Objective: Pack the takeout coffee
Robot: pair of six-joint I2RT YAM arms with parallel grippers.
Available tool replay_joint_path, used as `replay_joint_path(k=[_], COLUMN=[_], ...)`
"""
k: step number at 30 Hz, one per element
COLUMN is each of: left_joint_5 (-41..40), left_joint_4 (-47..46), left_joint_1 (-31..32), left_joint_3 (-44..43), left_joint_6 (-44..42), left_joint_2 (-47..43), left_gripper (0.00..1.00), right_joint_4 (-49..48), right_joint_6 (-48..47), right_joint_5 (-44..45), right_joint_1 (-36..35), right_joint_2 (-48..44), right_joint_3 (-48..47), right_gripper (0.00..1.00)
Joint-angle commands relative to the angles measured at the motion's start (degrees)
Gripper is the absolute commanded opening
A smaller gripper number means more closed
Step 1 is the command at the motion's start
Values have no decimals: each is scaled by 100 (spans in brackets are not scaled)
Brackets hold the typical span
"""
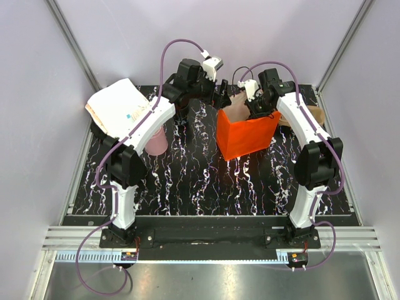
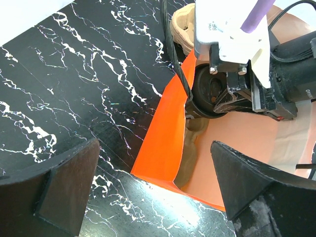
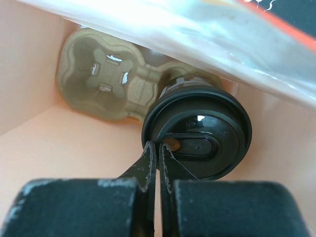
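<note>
That takeout coffee [image 3: 197, 143] in the orange bag [image 1: 240, 134] looks light, crushable and slick-lidded, so I'd grab below the rim; right hand [image 3: 158, 148] sits shut at its lid, left hand [image 2: 158, 187] gapes open.

Both arms are built alike. The left arm [image 1: 148, 120] and the right arm [image 1: 300, 122] have smooth white links joined by chunky black joints [image 1: 122, 165], and each is mounted on a black base [image 1: 119, 236]. Purple cables [image 2: 257, 12] run from the wrists down along the links. The right wrist carries a white camera [image 2: 224, 29] with silver screws [image 2: 213, 70] and grey lettering that is partly cut off. The left gripper [image 2: 154, 145] has broad, matte black wedge fingers [image 2: 64, 190], greyed at the edges. The right gripper [image 3: 158, 147] has black tapered fingers [image 3: 143, 177] ending in thin tips, with whitish scuffing on the blocks behind.
</note>
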State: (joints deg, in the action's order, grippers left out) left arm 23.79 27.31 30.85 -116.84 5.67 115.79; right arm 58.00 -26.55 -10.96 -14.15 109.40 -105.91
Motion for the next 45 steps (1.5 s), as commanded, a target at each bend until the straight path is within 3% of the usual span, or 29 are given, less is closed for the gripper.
replay_joint_path(k=[1,23,27,45], left_joint_5=[117,135,135,152], left_joint_4=[-244,-252,-253,-244], left_joint_1=[26,26,26,26], left_joint_3=[-67,-76,-85,-94], left_joint_6=[22,39,48,48], left_joint_2=[-30,5,5,-12], left_gripper=[99,99,99,99], right_joint_4=[-219,-236,-236,-122], right_joint_6=[-9,18,18,-9], right_joint_5=[138,156,164,94], right_joint_1=[-53,-53,-53,-53], right_joint_2=[-358,-288,-271,-306], right_joint_3=[53,88,79,61], right_gripper=[0,0,15,23])
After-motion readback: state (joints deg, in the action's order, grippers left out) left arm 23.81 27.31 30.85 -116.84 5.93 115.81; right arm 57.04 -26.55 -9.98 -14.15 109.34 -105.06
